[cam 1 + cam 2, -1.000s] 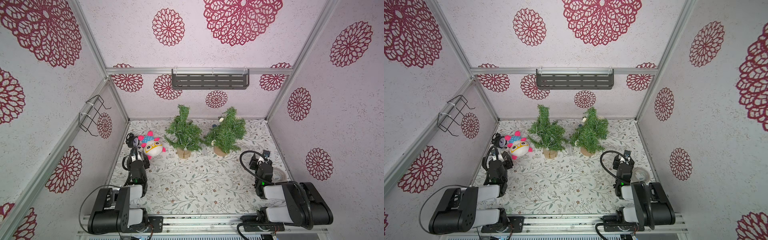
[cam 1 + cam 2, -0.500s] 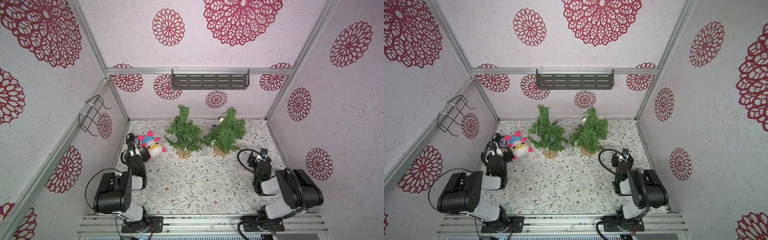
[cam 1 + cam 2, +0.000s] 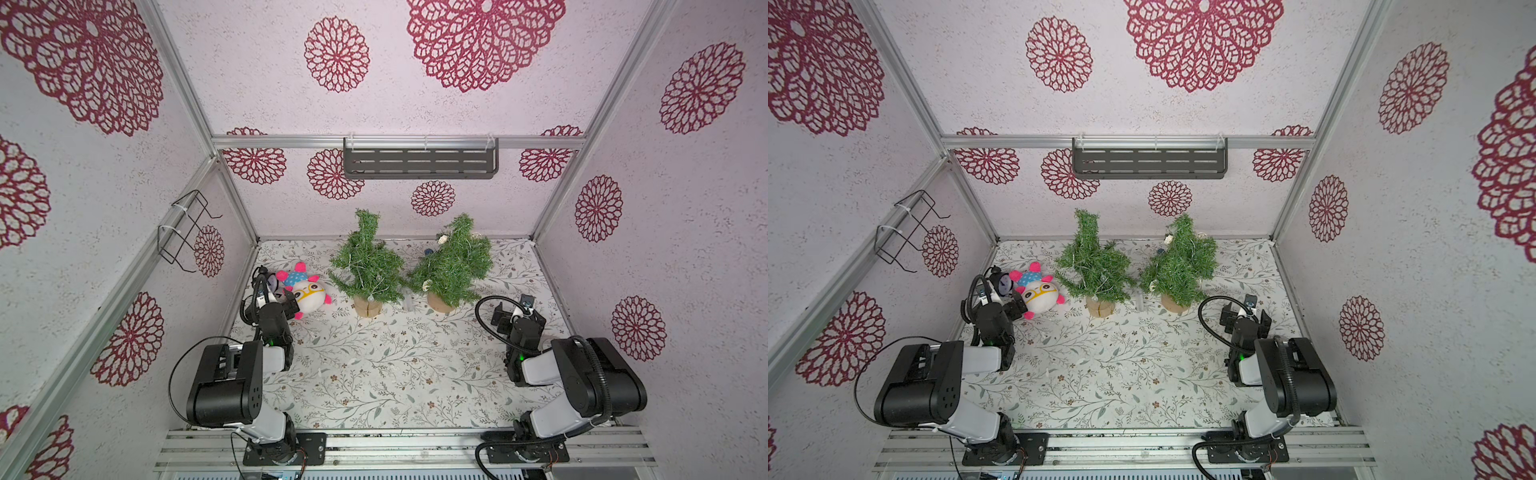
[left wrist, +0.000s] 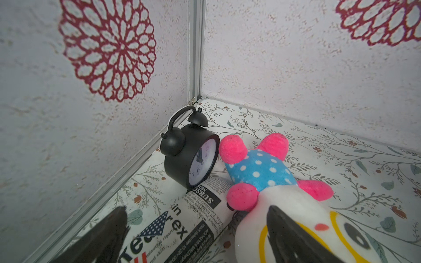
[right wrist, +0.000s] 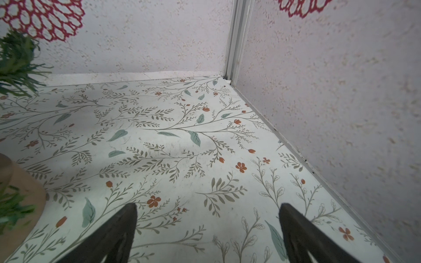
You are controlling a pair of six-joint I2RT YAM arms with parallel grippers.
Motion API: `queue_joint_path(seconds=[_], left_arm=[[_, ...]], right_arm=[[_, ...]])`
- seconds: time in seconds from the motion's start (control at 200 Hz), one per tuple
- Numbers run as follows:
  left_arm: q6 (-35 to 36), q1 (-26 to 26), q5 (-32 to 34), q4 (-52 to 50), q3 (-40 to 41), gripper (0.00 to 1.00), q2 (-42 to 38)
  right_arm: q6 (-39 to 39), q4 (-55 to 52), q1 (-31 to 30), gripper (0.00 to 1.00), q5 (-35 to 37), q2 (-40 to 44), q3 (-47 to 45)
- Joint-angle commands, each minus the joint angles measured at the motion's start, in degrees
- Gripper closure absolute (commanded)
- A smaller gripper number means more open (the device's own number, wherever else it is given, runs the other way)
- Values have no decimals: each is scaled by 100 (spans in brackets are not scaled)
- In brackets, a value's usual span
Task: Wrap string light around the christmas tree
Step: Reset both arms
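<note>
Two small green christmas trees stand on wooden bases at the back in both top views, one on the left [image 3: 368,266] [image 3: 1094,266] and one on the right [image 3: 453,262] [image 3: 1179,262]. The string light's pale wire [image 3: 371,286] shows among the left tree's branches, and a small clear box [image 3: 409,300] lies on the floor between the two bases. My left gripper [image 3: 282,301] [image 4: 196,211] is open by the left wall, nothing between its fingers. My right gripper [image 3: 517,311] [image 5: 207,206] is open over bare floor, right of the right tree.
A pink, blue and white plush toy [image 4: 268,177] lies against one left finger. A rolled newspaper [image 4: 182,218] lies below the left jaws, with a black alarm clock [image 4: 191,157] behind it in the corner. A grey shelf [image 3: 419,158] and a wire rack [image 3: 187,230] hang on the walls.
Both grippers have opened wider. Both arms have unfolded, their big rear links swinging up and forward, and the right gripper has moved a little toward the back wall.
</note>
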State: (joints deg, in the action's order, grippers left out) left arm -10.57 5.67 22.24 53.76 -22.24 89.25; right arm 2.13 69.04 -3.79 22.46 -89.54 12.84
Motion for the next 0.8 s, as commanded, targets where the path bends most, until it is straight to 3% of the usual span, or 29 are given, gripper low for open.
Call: queue_joint_path(seconds=[0.0, 0.796], left_arm=[[10, -5, 66, -56, -44, 2, -22], [55, -44, 102, -103, -79, 2, -13]], right_arm=[[90, 136, 28, 1, 92, 143, 93], [86, 137, 28, 1, 93, 138, 104]])
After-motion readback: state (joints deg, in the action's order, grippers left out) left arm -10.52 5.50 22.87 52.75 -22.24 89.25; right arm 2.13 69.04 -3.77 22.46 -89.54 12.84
